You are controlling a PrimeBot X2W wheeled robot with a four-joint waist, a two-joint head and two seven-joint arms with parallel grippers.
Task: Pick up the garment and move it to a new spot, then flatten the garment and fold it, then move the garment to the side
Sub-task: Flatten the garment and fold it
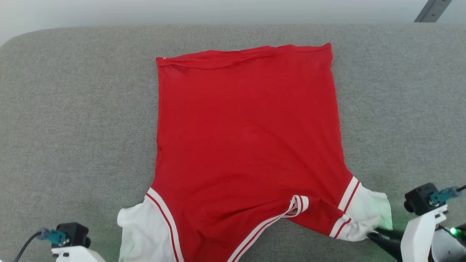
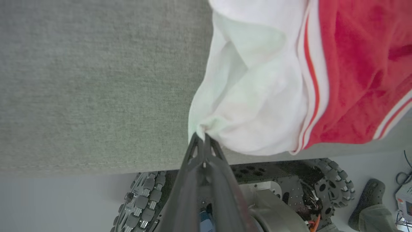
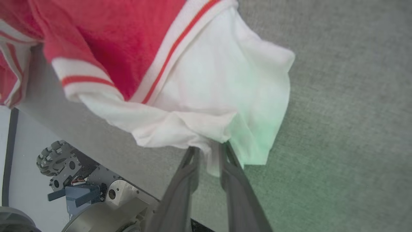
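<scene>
The garment [image 1: 247, 127], a red jersey with white-striped trim, lies spread on the grey table with its hem at the far side. Its two white sleeves reach the near edge. In the left wrist view my left gripper [image 2: 201, 137] is shut on a pinched corner of the left white sleeve [image 2: 254, 106], at the table's near edge. My right gripper [image 3: 209, 151] is opening, with a bunch of the right white sleeve [image 3: 225, 87] between its fingers. In the head view its dark fingertips [image 1: 376, 234] touch that sleeve's [image 1: 367, 214] near corner. No lettering shows on the upturned side.
The grey cloth-covered table [image 1: 72, 109] extends well beyond the garment on both sides. Beneath its near edge are the robot's base and wheels [image 2: 331, 190] [image 3: 54, 158]. A dark shoe-like shape [image 2: 367, 199] lies on the floor. A metal strut [image 1: 433, 11] crosses the far right corner.
</scene>
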